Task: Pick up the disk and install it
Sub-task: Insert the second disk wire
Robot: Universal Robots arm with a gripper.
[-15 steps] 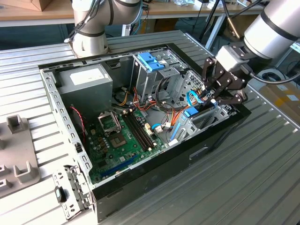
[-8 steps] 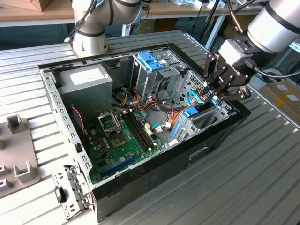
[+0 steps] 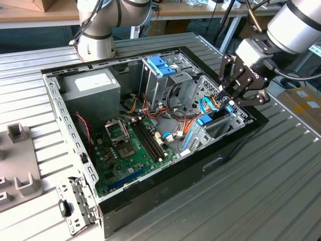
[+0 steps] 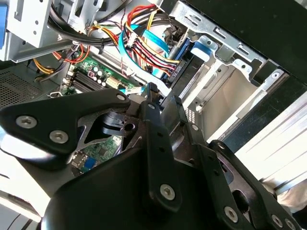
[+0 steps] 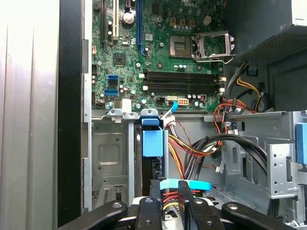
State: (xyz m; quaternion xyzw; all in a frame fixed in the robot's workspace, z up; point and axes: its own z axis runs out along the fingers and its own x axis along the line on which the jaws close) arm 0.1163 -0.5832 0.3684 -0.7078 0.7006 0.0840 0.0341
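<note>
The open computer case (image 3: 175, 173) lies on its side on a ribbed metal table (image 3: 251, 201), its black near wall facing the exterior view.

At the case's corner on the exterior view's right, the gripper (image 3: 226, 98) reaches down over the case rim from that side, its black linkage angled towards the exterior view's left and its tips just inside the drive bay. In the first wrist view the gripper (image 5: 170, 184) has its two fingers (image 5: 157, 191) set narrow, with only a slim gap in which red and yellow wires show; nothing is gripped between them. A flat light-blue cable (image 5: 192, 184) runs across right at the tips, and whether it touches them cannot be told. In the second wrist view the gripper (image 4: 156, 93) tapers to a point above the same bundle of wires.

The disk (image 3: 204, 120) stands on edge in the bay just below and beside the gripper, apart from the fingers. In the first wrist view the disk (image 5: 152, 143) shows its blue carrier end seated between the grey bay walls, in line with the fingers and beyond them.

Farther in, the green motherboard (image 3: 130, 150) covers the case floor. Beyond it are a metal cage with a blue latch (image 3: 161, 65) and, to the exterior view's left, the grey power supply (image 3: 93, 85). Farthest, the arm's base (image 3: 95, 40) stands behind the case.
</note>
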